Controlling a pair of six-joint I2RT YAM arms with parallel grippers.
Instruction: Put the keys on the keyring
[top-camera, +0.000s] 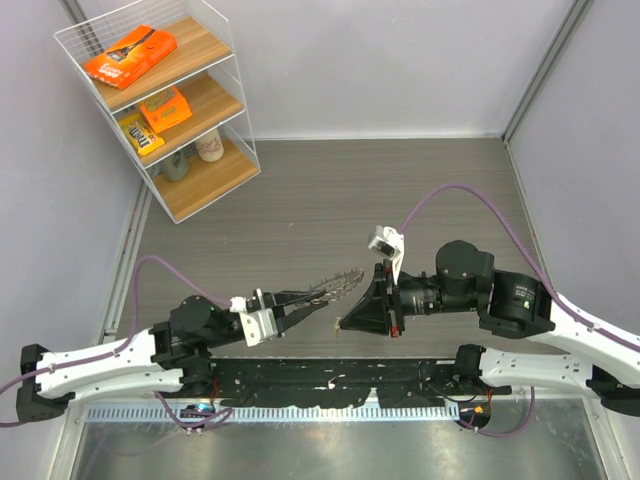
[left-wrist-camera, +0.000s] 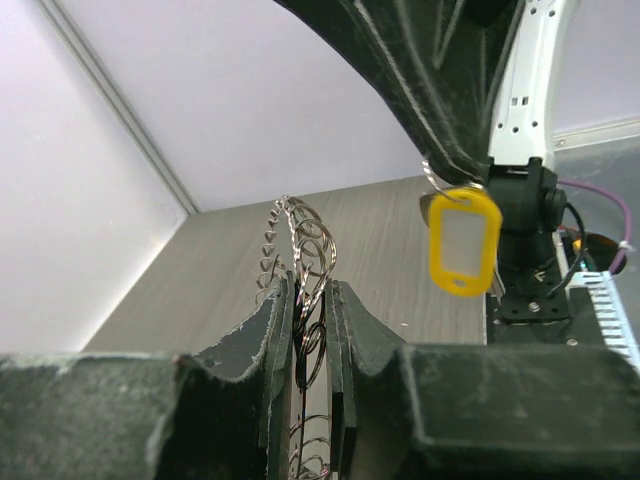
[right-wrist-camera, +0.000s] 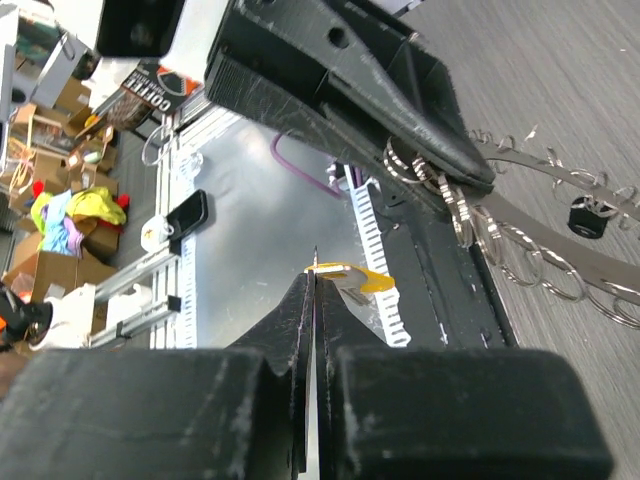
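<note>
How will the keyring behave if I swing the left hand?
Likely stiff: the keyring is one big wire hoop with small loops along it, pinched at one edge by the left hand. The small loops may snag. Probably light: a narrow pinch carries it.

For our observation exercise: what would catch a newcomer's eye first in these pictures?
The two arms meet in the middle: the left gripper clamps a keyring of silvery loops. Facing it, the right gripper pinches a yellow tag, which dangles from its tips. In the far left corner stands a shelf holding bright orange packets.
</note>
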